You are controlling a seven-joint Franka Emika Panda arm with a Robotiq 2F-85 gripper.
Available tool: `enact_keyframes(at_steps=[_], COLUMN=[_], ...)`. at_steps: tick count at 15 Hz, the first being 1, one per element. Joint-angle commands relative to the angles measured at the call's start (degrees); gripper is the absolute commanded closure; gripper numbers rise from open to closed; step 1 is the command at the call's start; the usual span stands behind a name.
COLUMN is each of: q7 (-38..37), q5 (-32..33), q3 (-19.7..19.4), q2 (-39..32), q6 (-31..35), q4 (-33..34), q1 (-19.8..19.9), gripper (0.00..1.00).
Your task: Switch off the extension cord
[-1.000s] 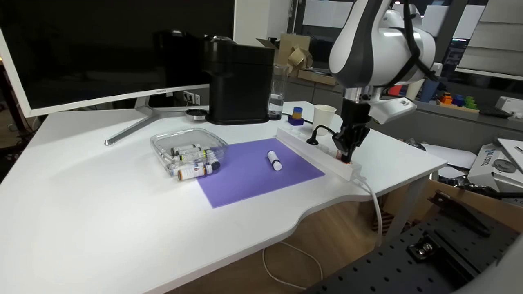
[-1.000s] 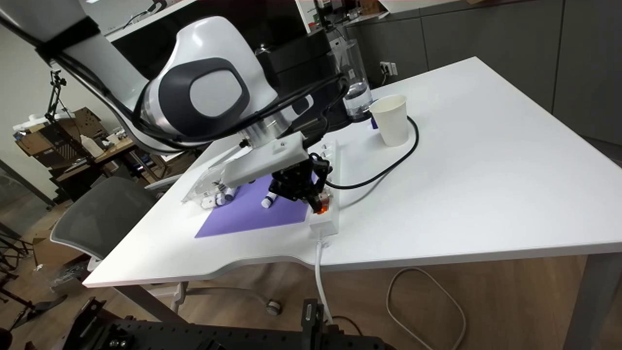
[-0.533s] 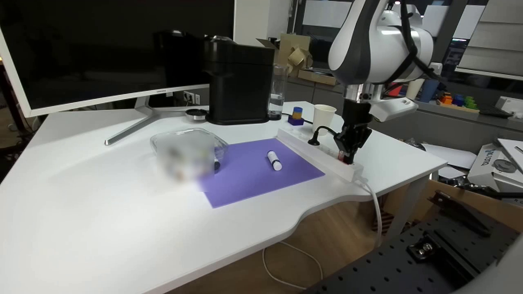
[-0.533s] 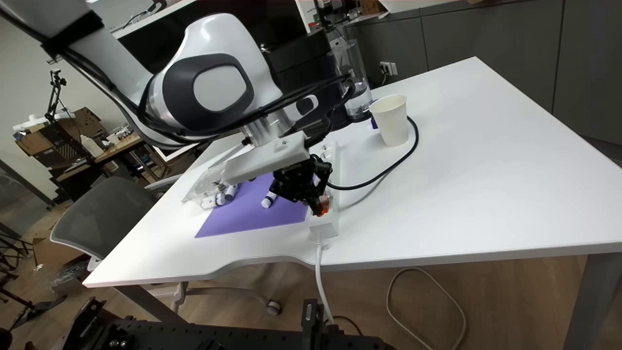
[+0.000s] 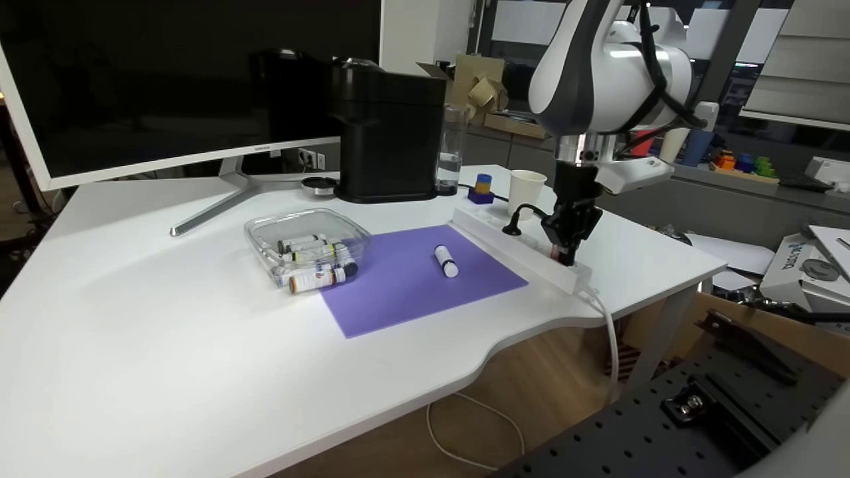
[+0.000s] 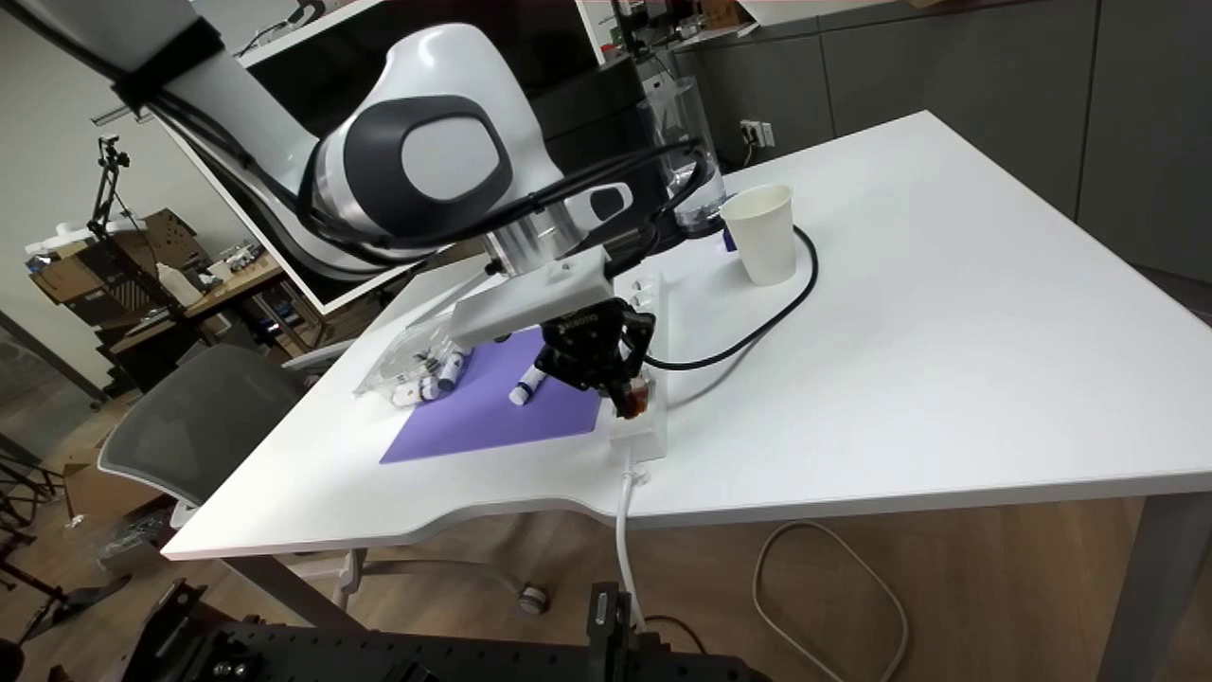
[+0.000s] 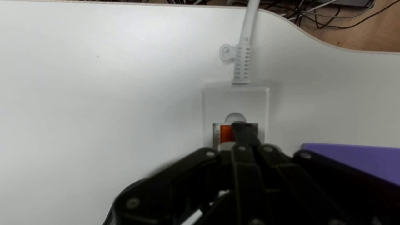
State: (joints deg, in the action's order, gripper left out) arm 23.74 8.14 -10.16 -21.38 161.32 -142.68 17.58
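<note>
The extension cord, a long narrow white strip, lies along the table in both exterior views and its end fills the middle of the wrist view. A black plug stands in it, and its white cable runs over the table edge. My gripper is shut, with nothing seen between its fingers; it also shows in an exterior view. In the wrist view the dark fingertips rest over the right part of the orange switch. The switch's left part shows; the rest is hidden.
A purple sheet with a small white cylinder lies beside the strip. A paper cup and a black cord are near it. A clear plastic box of small items and a black machine stand further off.
The arm has swung slightly, and the strip has shifted a few pixels with the fingertip still at the switch. The switch's bright orange glow looks darker now.
</note>
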Motion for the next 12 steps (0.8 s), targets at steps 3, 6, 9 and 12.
enact_keyframes(at_steps=[3, 6, 9, 12], q7=[-3.41, -3.60, -3.74, -5.18], q5=[1.52, 2.56, 4.95, 8.69], q3=[-1.44, -1.92, -2.81, -4.32], q2=[-2.85, 0.82, 4.84, 9.57], q6=[-1.06, -1.11, -1.02, -1.64], q4=[2.56, 0.24, -2.17, -4.55], q1=[-1.76, -2.42, -3.84, -6.00], gripper=[1.00, 1.00, 1.00, 0.73])
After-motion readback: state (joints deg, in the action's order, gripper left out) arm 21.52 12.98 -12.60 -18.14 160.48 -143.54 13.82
